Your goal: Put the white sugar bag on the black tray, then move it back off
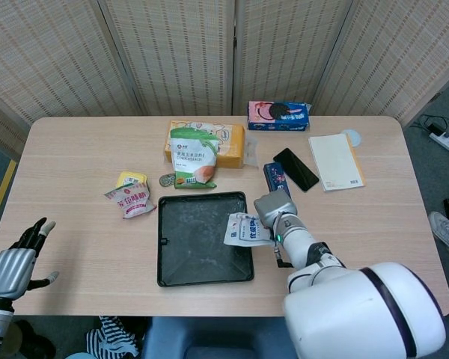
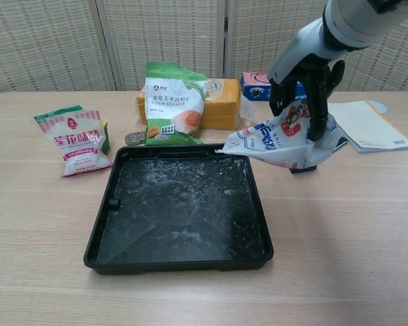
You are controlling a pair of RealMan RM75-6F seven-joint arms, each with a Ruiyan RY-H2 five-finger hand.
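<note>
My right hand [image 2: 304, 85] grips the white sugar bag [image 2: 279, 142] from above and holds it in the air. The bag hangs over the right rim of the black tray [image 2: 112, 231], its left corner reaching over the tray's far right part. In the head view the bag [image 1: 245, 229] overlaps the tray's [image 1: 167, 254] right edge, with my right hand [image 1: 271, 210] above it. The tray's floor is bare, with pale smears. My left hand [image 1: 16, 258] rests off the table's front left corner, fingers apart and holding nothing.
Behind the tray stand a green corn starch bag [image 2: 173, 103] and a yellow box [image 2: 223, 102]. A small pink-and-white bag [image 2: 77, 139] lies at the left. A dark blue box [image 1: 276, 179], a phone [image 1: 295, 169], a notebook [image 1: 334, 161] and a cookie box [image 1: 278, 115] lie at the right and back.
</note>
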